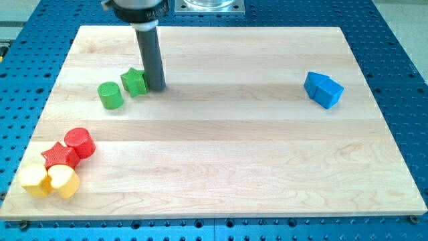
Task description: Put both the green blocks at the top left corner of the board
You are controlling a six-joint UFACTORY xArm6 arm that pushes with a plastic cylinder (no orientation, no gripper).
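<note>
Here, wooden board lies on blue perforated table | my tip touches green star block on its view-right side; a bare rod, nothing gripped | green cylinder just view-left and slightly below the star | blue blocks far view-right of the star | red cylinder, red star, two yellow blocks cluster well below-left of the star

A laboratory test bench: my wooden board lies on a blue perforated metal table, with a machined mounting plate at the view's top.
</note>
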